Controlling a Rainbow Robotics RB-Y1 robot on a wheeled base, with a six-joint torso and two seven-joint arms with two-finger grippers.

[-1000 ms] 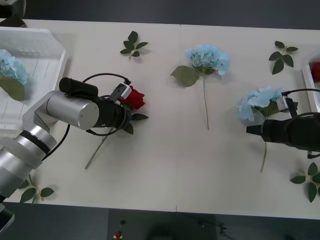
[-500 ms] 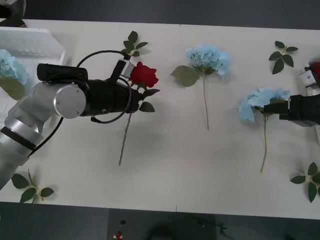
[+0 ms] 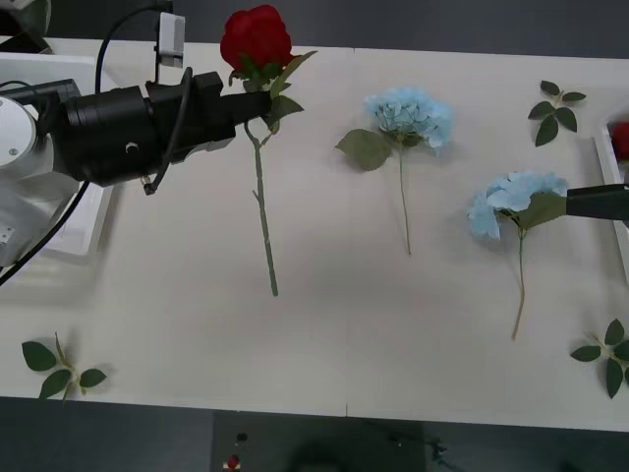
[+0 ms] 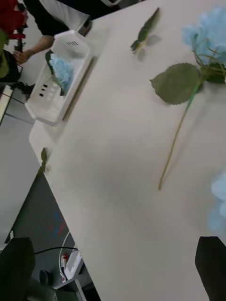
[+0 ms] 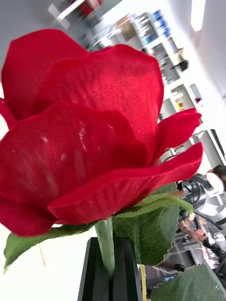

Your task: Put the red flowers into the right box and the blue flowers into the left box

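My left gripper point(image 3: 246, 106) is shut on the stem of a red flower point(image 3: 256, 37) just under the bloom and holds it above the far left of the table, its stem point(image 3: 263, 226) hanging down. In the left wrist view the black fingers point(image 5: 110, 275) pinch the stem below the red flower point(image 5: 94, 127). Two blue flowers point(image 3: 408, 113) point(image 3: 511, 202) lie on the table. At the right edge, beside the nearer blue flower, is my right gripper point(image 3: 572, 200); it is open point(image 4: 115, 270). The left box point(image 3: 86, 228) holds a blue flower point(image 4: 61, 70). The right box point(image 3: 601, 157) holds a red bloom point(image 3: 621, 141).
Loose green leaf sprigs lie at the far right point(image 3: 555, 108), the near right point(image 3: 604, 359) and the near left point(image 3: 59, 366). My left arm covers much of the left box. The table's near edge runs along the bottom of the front view.
My left gripper has lifted the red flower off the table and carried it up and toward the far edge. My right gripper has drawn back to the right, away from the blue flower.
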